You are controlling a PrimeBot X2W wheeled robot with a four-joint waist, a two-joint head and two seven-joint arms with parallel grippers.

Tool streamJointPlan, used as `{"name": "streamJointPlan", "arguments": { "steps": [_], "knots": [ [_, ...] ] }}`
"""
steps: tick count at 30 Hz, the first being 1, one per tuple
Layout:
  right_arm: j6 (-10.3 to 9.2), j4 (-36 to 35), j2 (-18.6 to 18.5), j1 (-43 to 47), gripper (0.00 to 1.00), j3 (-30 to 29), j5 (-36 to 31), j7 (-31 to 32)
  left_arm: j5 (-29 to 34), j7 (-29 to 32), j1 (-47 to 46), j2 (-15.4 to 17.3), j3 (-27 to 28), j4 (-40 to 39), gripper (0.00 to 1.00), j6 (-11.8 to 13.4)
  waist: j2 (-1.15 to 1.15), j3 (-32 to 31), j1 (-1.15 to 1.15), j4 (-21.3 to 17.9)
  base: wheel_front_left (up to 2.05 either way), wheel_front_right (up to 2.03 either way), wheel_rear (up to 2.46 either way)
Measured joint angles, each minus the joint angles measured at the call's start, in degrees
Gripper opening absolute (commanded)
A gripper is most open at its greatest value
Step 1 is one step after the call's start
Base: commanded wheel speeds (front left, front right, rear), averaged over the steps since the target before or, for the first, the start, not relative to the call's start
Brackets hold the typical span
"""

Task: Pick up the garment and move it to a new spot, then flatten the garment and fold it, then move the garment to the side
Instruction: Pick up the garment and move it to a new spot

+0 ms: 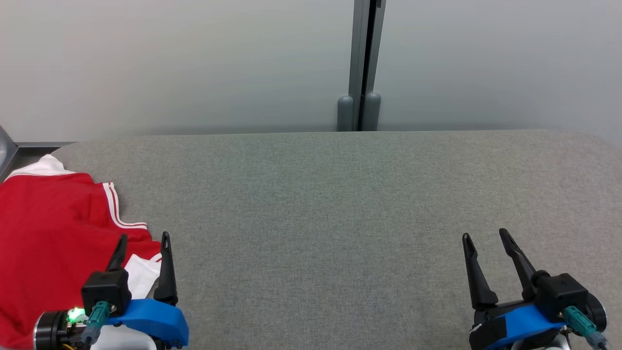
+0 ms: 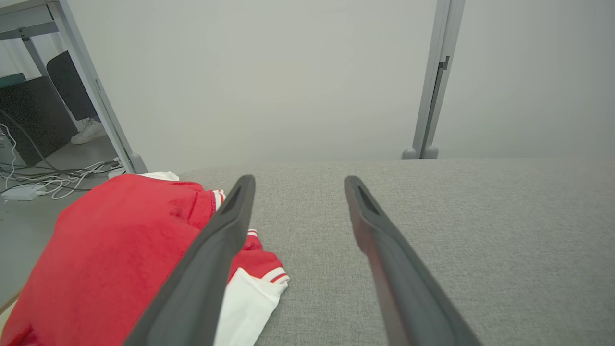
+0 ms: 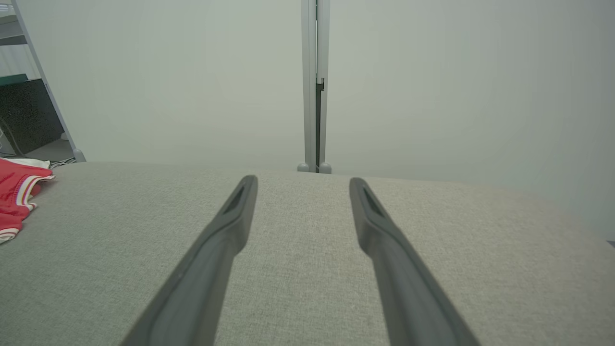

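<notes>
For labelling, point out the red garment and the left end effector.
red garment (image 1: 53, 228), head view, red body panel.
left end effector (image 1: 145, 236), head view, midway between its fingertips.

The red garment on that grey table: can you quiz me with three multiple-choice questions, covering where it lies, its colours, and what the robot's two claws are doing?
1. Where on the table is the garment?
A. left end
B. middle
C. right end

2. What colours is it?
A. blue and yellow
B. red with white trim
C. all black

3. How are the left gripper and right gripper?
A. both shut on the garment
B. both open, holding nothing
C. one open, one shut

Answers:
1. A, it is heaped at the table's left edge.
2. B, it is red cloth with white stripes.
3. B, each pair of fingers stands apart with nothing between.
</notes>
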Motion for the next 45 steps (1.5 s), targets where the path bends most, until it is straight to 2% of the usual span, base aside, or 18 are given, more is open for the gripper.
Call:
{"name": "streamJointPlan", "arguments": {
  "steps": [5,11,34,45],
  "knots": [
    [0.00,-0.3,0.0,0.0,1.00,-0.2,0.0,0.1,-0.4,-0.2,0.0,0.2,-0.1,0.1,1.00,0.3,0.00,-0.2,0.00,0.6,0.00,0.00,0.00],
    [0.00,-0.3,0.0,0.1,1.00,-0.1,0.5,0.1,-0.6,-0.4,0.0,0.7,0.1,0.1,1.00,0.5,0.00,-0.8,0.00,3.1,0.00,0.00,0.00],
    [0.00,0.2,0.0,1.3,1.00,0.6,1.7,-0.4,-1.9,-1.8,3.6,2.6,2.3,-2.7,1.00,2.9,0.00,-1.7,0.00,19.6,0.00,0.00,0.00],
    [0.00,0.6,0.0,1.3,1.00,1.0,2.2,-0.6,-2.4,-1.3,4.7,3.6,2.8,-5.0,1.00,3.5,0.00,-1.1,0.01,23.7,0.00,0.00,0.00]
  ]
}}
